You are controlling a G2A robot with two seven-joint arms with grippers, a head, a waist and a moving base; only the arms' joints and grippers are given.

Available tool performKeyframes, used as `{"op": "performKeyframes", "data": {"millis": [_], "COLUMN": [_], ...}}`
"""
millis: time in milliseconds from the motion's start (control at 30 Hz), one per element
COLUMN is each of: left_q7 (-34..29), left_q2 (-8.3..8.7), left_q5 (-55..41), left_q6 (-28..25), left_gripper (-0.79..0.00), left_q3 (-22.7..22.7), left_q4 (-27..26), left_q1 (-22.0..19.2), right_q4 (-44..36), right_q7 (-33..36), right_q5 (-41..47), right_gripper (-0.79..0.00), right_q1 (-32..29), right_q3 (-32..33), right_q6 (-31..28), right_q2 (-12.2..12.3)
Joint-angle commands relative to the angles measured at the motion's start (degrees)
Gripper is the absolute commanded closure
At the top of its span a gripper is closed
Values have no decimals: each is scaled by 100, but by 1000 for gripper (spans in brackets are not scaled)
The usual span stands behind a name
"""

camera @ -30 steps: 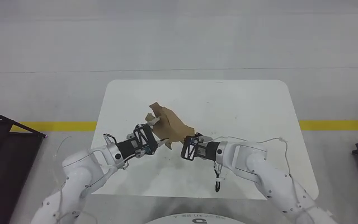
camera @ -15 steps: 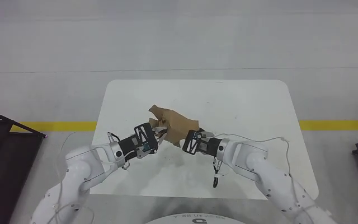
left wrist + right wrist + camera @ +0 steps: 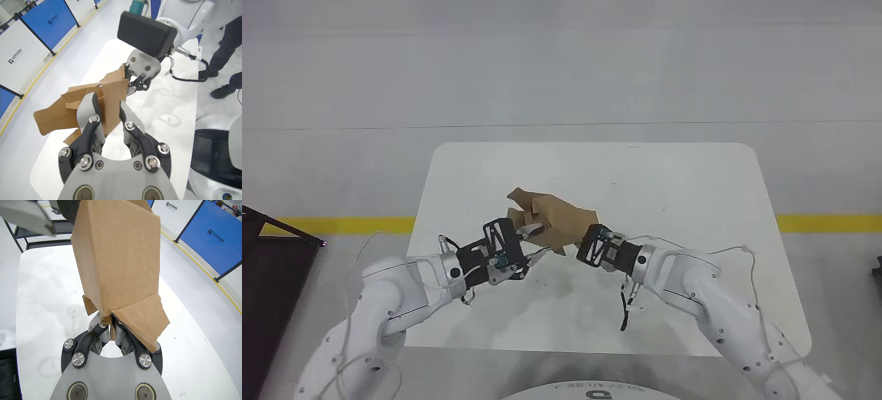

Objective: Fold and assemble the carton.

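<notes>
1. Right now, the carton (image 3: 554,222) hangs in the air above the white table (image 3: 692,190), near its middle. It sits between the two arms, and no part of it can be seen touching the tabletop.
2. The right gripper (image 3: 110,323) has its fingers pressed together on a corner of the cardboard, just where a short flap (image 3: 141,321) hinges off the main panel. This grip appears to bear the whole piece.
3. The left gripper (image 3: 107,102) stands at the opposite side with its fingers spread apart. The edge of a panel lies in the gap, close against one finger, but the other finger is clear of it, so nothing is clamped there.
4. The carton is only partly formed. The right wrist view shows one crease bent into an angle, while the left wrist view shows several flaps splayed loose and unfolded.
5. Judged from this, the step in hand is opening the flat blank into a box body, with one arm anchoring it and the other placed to take a panel.
6. The next move seems to call for the left gripper to close on the panel between its fingers. It would then turn that panel against the right gripper's hold so the creases square up.
7. Since the right gripper has only a small corner, that turn probably needs to follow the crease lines gently, or the cardboard may slip or tear.
</notes>
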Motion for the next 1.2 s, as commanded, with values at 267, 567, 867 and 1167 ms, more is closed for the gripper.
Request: {"op": "performKeyframes", "data": {"millis": [267, 567, 867, 1167], "left_q7": [-128, -122, 49, 171], "left_q2": [2, 6, 18, 40], "left_q5": [12, -126, -444, -691], "left_q6": [36, 59, 51, 113], "left_gripper": [-209, 0, 0, -785], "left_q3": [202, 297, 239, 10], "left_q4": [8, 20, -21, -116], "left_q1": [-63, -83, -19, 30], "right_q4": [-19, 46, 235, 516], "right_q7": [-98, -113, -245, -639], "right_q5": [-82, 16, 156, 338], "right_gripper": [0, 0, 0, 0], "right_q1": [-47, -66, -55, -38], "right_q3": [24, 41, 57, 167], "right_q6": [-104, -70, -137, -477], "right_q2": [-9, -35, -62, -61]}}
